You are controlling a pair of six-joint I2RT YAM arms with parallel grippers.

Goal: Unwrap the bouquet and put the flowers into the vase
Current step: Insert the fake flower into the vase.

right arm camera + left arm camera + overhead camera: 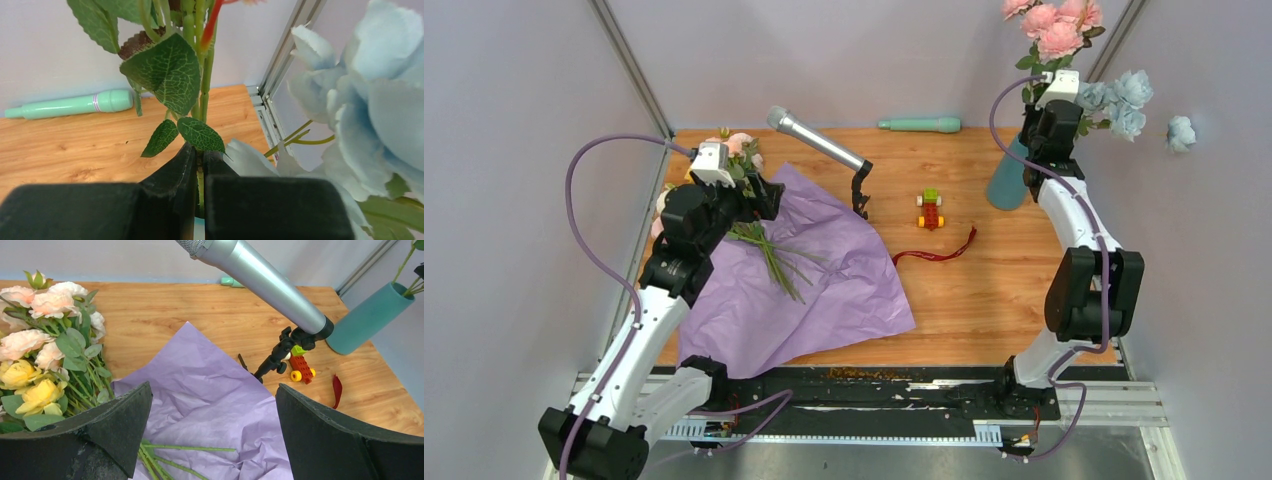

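The bouquet's lilac paper wrap (pixel 824 290) lies spread flat on the table, with a bunch of pink, peach and yellow flowers (pixel 45 340) at its far left corner and their green stems (pixel 774 255) across the paper. My left gripper (pixel 214 387) hangs open high above the paper beside those stems (pixel 190 448), holding nothing. The teal vase (pixel 1007 180) stands at the far right. My right gripper (pixel 200 155) is shut on green flower stems (pixel 206 75) right over the vase's mouth, and pink roses (pixel 1054 25) rise above it.
A silver microphone (pixel 814 140) on a small black stand leans over the paper's far edge. A red toy car (pixel 931 210) and the dark red ribbon (pixel 939 252) lie mid-table, a mint-green rod (pixel 921 125) at the back. Pale blue flowers (pixel 1119 100) crowd the right arm.
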